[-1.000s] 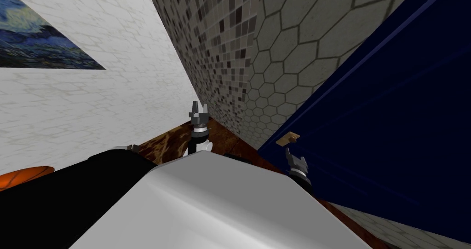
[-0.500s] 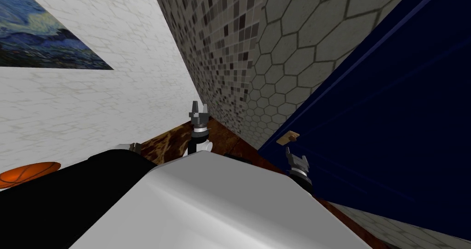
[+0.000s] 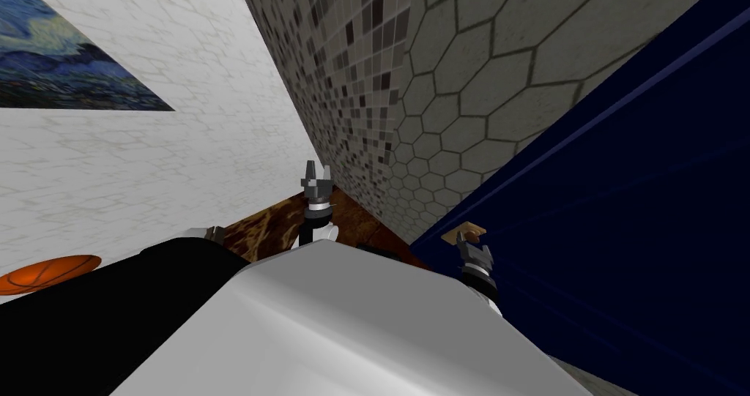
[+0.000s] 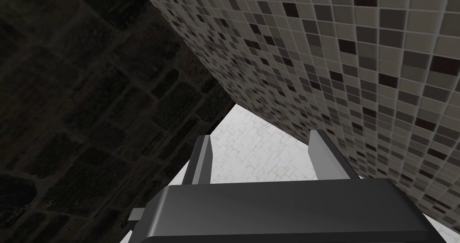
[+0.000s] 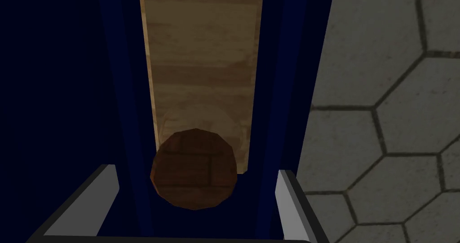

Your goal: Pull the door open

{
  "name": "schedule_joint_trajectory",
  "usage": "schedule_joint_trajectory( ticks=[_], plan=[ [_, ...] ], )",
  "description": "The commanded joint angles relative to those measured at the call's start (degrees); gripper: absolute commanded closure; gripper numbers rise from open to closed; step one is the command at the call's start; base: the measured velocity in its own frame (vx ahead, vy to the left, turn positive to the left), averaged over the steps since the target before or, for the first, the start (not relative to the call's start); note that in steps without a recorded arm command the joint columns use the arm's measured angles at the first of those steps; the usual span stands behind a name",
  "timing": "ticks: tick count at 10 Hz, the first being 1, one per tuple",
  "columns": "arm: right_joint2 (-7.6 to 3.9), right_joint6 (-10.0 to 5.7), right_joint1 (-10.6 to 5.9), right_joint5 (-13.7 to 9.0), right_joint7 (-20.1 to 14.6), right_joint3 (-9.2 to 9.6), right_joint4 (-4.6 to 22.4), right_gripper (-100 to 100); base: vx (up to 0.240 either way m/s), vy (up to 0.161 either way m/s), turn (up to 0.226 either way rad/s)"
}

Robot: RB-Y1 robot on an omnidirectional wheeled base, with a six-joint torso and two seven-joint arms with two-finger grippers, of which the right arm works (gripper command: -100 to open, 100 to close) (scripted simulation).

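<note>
The right claw (image 3: 473,247) stands wide, its 2 thin flat blades on either side of the round, faceted, dark brown knob (image 5: 194,168) without pressing it. The knob sits at the lower end of a long, pale, wood-grained plate (image 5: 202,65) on the smooth dark blue door (image 3: 630,216), close to the door's edge beside the grey wall of large hexagon tiles (image 5: 386,96). The main risk, as I judge it, is a shallow pinch: if the blades close on the knob's rounded front only, they may slide off its curve once the pull begins. A straight pull against the door's swing could also twist the grip loose, and the door may strike my body, which stands close. The left claw (image 3: 316,170) is held wide too, grasping nothing, near the corner.
</note>
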Motion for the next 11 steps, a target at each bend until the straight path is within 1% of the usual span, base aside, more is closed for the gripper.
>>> schedule_joint_trajectory(
  ticks=[1, 2, 3, 8, 9, 11],
  plan=[
    [0.08, -0.47, -0.83, -0.95, 0.64, -0.51, 0.50, -100, 0.145, -0.090, 0.064],
    [0.05, -0.28, -0.50, -0.61, 0.39, -0.34, 0.24, -100, 0.059, -0.042, 0.020],
    [0.05, -0.28, -0.50, -0.61, 0.39, -0.34, 0.24, 100, -0.004, 0.004, -0.012],
    [0.05, -0.28, -0.50, -0.61, 0.39, -0.34, 0.24, 100, -0.012, 0.007, -0.001],
    [0.41, -1.33, -0.75, -2.24, -0.18, -0.50, 0.62, 100, -0.022, -0.003, -0.001],
    [0.94, -2.69, -1.30, -4.75, -1.11, -0.89, 0.98, 100, -0.043, -0.001, 0.000]
  ],
)
